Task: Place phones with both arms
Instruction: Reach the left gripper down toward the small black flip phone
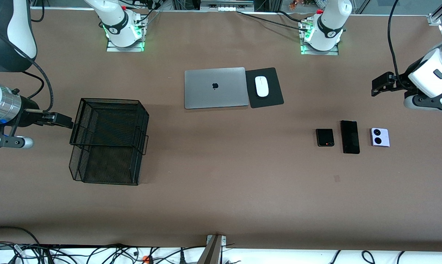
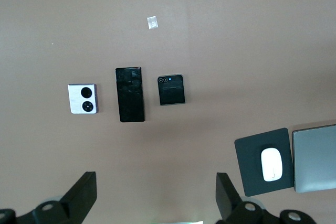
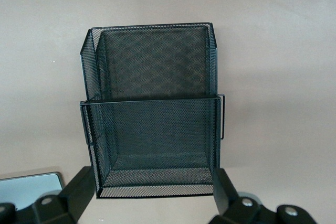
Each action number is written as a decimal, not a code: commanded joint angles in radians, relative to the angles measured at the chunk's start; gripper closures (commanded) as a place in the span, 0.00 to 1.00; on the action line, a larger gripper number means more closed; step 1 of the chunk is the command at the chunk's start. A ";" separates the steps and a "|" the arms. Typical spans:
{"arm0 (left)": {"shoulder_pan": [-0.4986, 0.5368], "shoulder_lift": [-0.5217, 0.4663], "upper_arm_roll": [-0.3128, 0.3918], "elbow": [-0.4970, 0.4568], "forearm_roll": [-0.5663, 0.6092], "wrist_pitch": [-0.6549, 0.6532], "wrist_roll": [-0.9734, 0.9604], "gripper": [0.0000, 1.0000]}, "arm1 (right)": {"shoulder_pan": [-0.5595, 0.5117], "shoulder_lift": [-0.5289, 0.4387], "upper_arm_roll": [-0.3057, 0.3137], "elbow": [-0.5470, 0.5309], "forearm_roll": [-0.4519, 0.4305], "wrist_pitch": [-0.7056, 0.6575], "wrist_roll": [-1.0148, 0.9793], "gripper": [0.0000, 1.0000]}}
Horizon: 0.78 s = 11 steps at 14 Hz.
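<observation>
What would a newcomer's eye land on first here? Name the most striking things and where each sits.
Three phones in a row toward the left arm's end of the table: a small black flip phone, a long black slab phone and a lavender-white flip phone. A black mesh organizer stands toward the right arm's end. Both pincers hang open: the left pincer above the table by the phones, the right pincer by the organizer.

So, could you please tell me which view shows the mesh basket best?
The right wrist view: the mesh basket fills it, both tiers visible and empty. The front view shows the basket smaller, at the right arm's end of the table. The left wrist view misses it.
</observation>
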 commanded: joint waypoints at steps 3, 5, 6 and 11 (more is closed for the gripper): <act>0.004 -0.016 -0.003 -0.016 0.003 0.006 0.002 0.00 | -0.003 -0.008 0.000 -0.001 0.014 -0.014 -0.008 0.00; 0.004 -0.016 -0.003 -0.015 0.003 0.004 0.002 0.00 | -0.003 -0.008 0.000 -0.001 0.016 -0.014 -0.008 0.00; 0.004 -0.016 -0.003 -0.015 0.003 0.006 0.002 0.00 | -0.003 -0.008 0.000 0.001 0.016 -0.014 -0.007 0.00; 0.007 0.092 -0.001 -0.016 0.005 0.053 0.008 0.00 | -0.002 -0.008 0.000 0.001 0.014 -0.014 -0.007 0.00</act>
